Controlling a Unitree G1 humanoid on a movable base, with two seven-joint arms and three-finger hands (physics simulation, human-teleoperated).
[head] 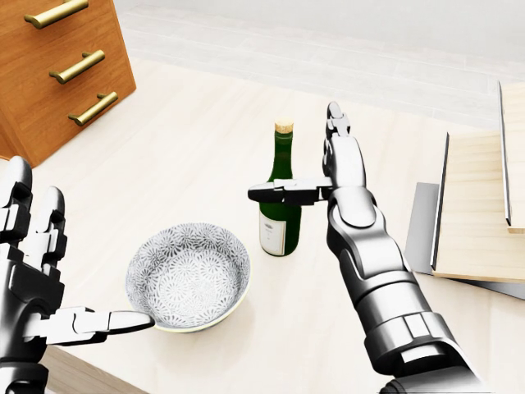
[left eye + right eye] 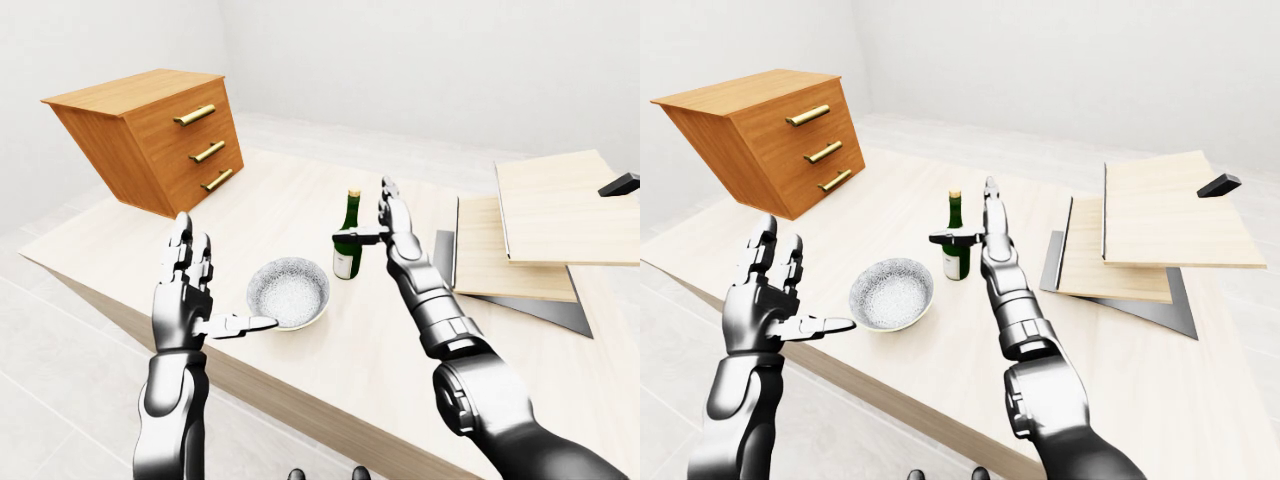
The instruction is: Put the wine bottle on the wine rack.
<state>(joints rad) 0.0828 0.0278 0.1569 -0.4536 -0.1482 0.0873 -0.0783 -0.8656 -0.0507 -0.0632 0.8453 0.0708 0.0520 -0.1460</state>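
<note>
A green wine bottle (image 1: 282, 164) with a cork top and a white label stands upright on the pale wooden table (image 1: 189, 148), near the middle of the head view. My right hand (image 1: 302, 160) is open right beside it, fingers pointing up just right of the neck. Its thumb lies across the bottle's shoulder, on the side facing the camera. No fingers close round the glass. The wine rack (image 2: 520, 245), made of slanted wooden boards on a grey base, sits at the right. My left hand (image 1: 74, 254) is open at the lower left, holding nothing.
A patterned white bowl (image 1: 189, 275) sits on the table left of the bottle, near my left thumb. A tilted wooden drawer chest (image 2: 160, 140) with brass handles occupies the table's upper left. A small black piece (image 2: 620, 185) lies on the rack's top board.
</note>
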